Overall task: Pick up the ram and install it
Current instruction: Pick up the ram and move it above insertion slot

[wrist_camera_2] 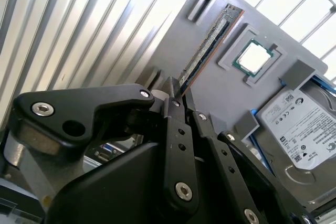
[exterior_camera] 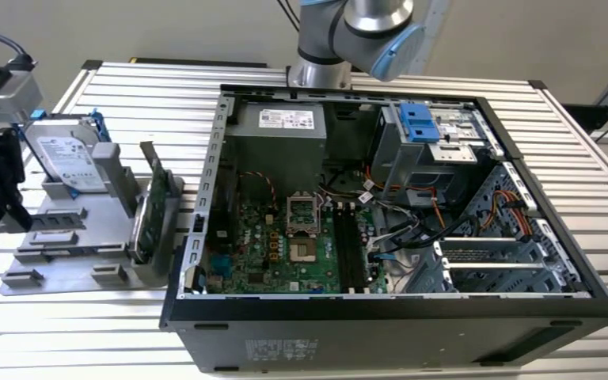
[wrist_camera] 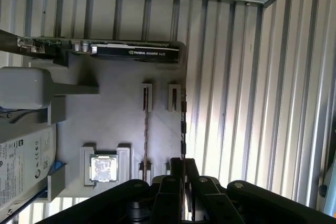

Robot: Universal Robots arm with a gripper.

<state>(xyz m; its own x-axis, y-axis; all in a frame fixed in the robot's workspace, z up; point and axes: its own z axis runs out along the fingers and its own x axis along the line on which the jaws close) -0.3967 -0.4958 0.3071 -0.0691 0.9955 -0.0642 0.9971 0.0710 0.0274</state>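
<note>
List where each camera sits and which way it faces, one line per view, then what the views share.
Exterior view: off the arm, high up, looking down into the open computer case on the slatted table; an arm joint shows at the top.
Second wrist view: on the arm, looking along the gripper at the ram held above the grey tray.
First wrist view: on the arm, looking past the gripper across the tray to the expansion card.
Shared: all three show the tray and the hard drive.

Bright light; glare whitens table slats (wrist_camera_2: 105, 24); jaws shadowed around ram (wrist_camera_2: 207, 45).
</note>
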